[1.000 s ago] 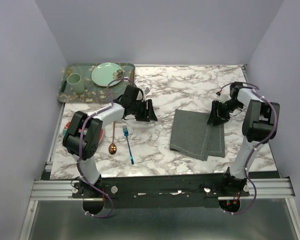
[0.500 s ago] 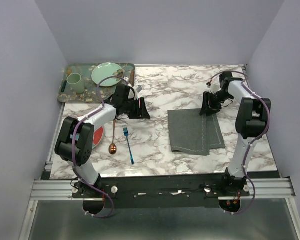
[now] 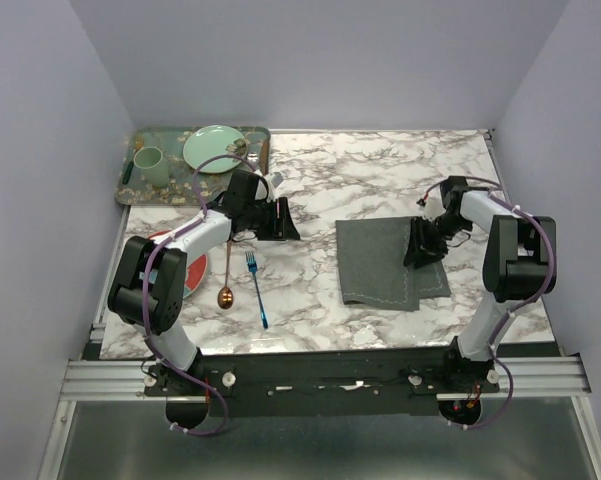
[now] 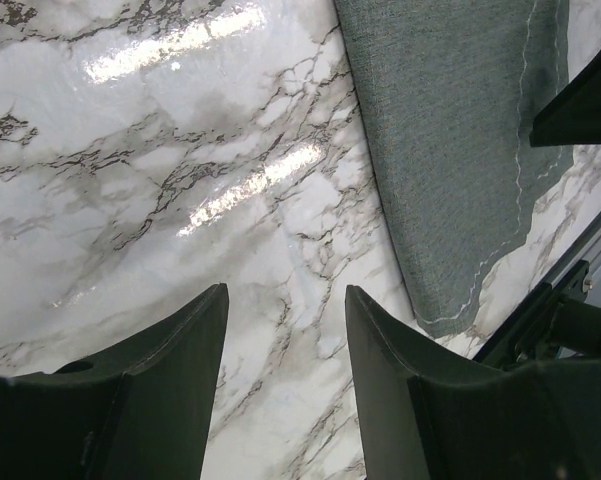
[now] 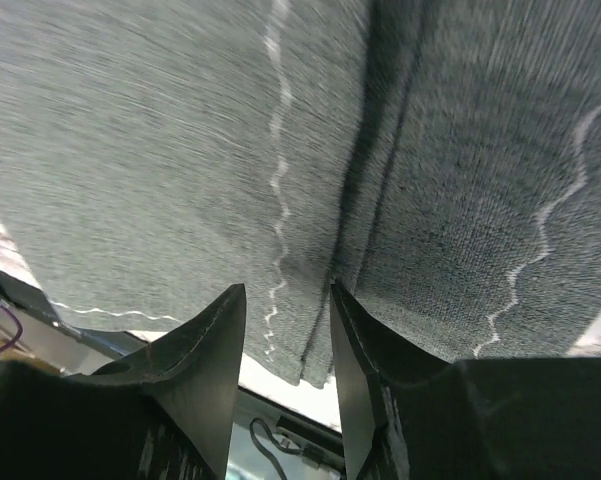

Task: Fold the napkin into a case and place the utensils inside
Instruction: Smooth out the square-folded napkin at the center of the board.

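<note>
The dark grey napkin (image 3: 385, 262) lies folded into a broad rectangle right of centre, with a layered fold edge (image 5: 352, 200) running along its right part; no narrow case is in view. My right gripper (image 3: 423, 246) hovers open just over that edge (image 5: 288, 300), nothing pinched between the fingers. My left gripper (image 3: 285, 220) is open above bare marble (image 4: 285, 300), with the napkin (image 4: 450, 150) off to its right. The blue fork (image 3: 257, 288) and copper spoon (image 3: 226, 283) lie side by side at the front left.
A patterned green tray (image 3: 140, 190) at the back left carries a mint plate (image 3: 212, 148) and a cup (image 3: 148, 165). A red plate (image 3: 193, 272) peeks out under the left arm. Side walls stand close to both table edges.
The right gripper swung to the napkin's far edge, then came back toward me over its right part. The napkin now lies flatter and squarer. The left gripper drew back slightly to the left.
</note>
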